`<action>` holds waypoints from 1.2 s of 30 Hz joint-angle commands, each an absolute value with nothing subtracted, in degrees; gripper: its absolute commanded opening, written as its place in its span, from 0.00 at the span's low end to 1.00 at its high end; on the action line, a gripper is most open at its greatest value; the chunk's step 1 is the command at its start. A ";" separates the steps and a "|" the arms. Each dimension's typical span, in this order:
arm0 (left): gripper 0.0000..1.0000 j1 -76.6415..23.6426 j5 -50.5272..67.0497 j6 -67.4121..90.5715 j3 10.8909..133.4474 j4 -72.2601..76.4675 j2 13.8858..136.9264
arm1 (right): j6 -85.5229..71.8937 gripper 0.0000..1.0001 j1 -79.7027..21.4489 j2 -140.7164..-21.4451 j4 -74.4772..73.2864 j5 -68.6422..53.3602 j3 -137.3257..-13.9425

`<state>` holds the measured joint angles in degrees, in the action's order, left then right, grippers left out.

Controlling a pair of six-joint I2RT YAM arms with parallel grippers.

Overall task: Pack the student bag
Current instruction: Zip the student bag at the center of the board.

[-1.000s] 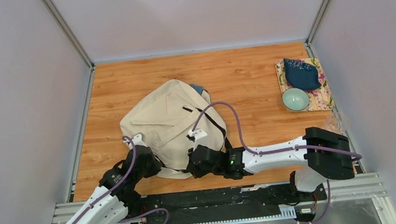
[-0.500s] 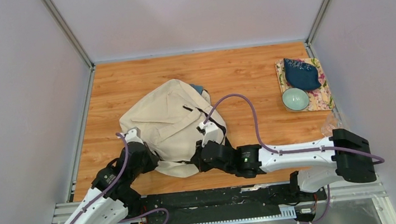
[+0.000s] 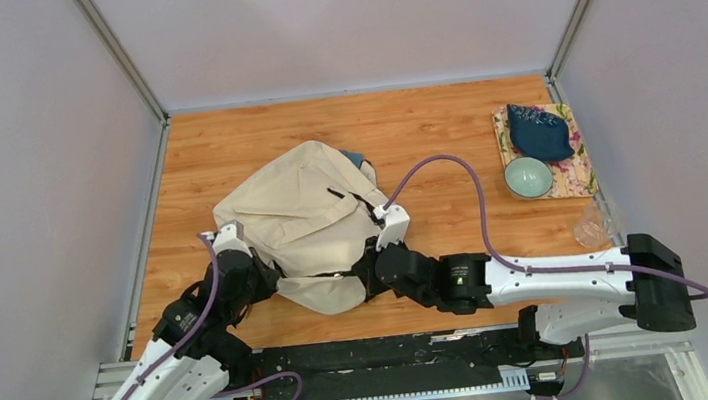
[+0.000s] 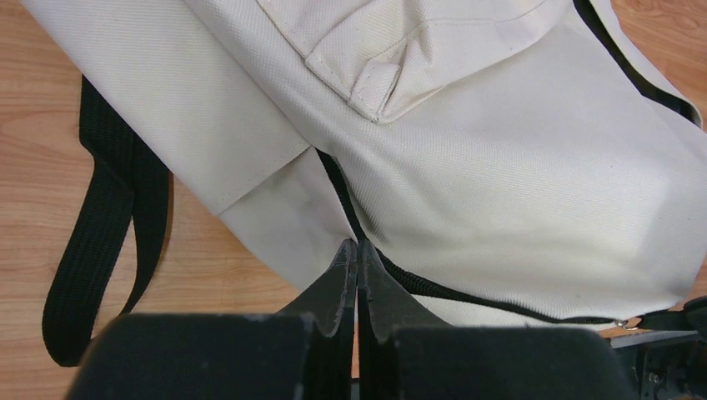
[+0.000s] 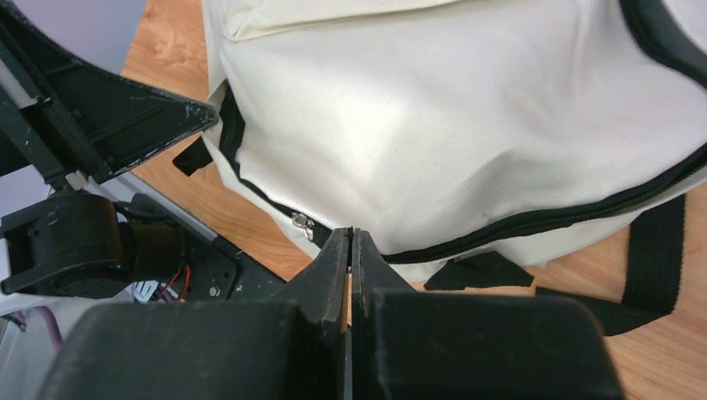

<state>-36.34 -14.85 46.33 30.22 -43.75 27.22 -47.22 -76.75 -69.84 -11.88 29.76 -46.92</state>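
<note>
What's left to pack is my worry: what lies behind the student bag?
A small blue thing peeks out at the far edge of the student bag; the bag covers the rest of it.

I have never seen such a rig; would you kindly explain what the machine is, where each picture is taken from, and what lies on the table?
These are two robot arms, left arm and right arm, bolted at the near edge of a wooden table. The wide picture looks down from above them; the other two come from a camera on each wrist. A beige student bag lies mid-table. At the far right a patterned mat carries a green bowl and a blue pouch. The left gripper and right gripper are shut, tips at the bag's black zip line; whether they pinch fabric is unclear.
</note>
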 commanded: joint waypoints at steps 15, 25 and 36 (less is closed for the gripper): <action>0.00 -35.24 -28.48 43.16 31.46 -54.67 22.94 | -41.92 0.00 -70.31 -64.78 -17.49 36.04 -49.13; 0.00 -35.24 -30.59 42.71 32.69 -56.34 22.67 | -45.44 0.00 -70.31 -61.62 -20.21 37.53 -42.90; 0.00 -35.24 -30.50 42.89 33.31 -57.22 22.15 | -44.83 0.00 -69.96 -62.13 -21.01 40.25 -44.73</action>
<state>-36.36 -19.62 46.41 31.46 -49.08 22.57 -47.55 -71.81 -62.48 -14.74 29.71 -42.70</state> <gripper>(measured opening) 0.006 0.007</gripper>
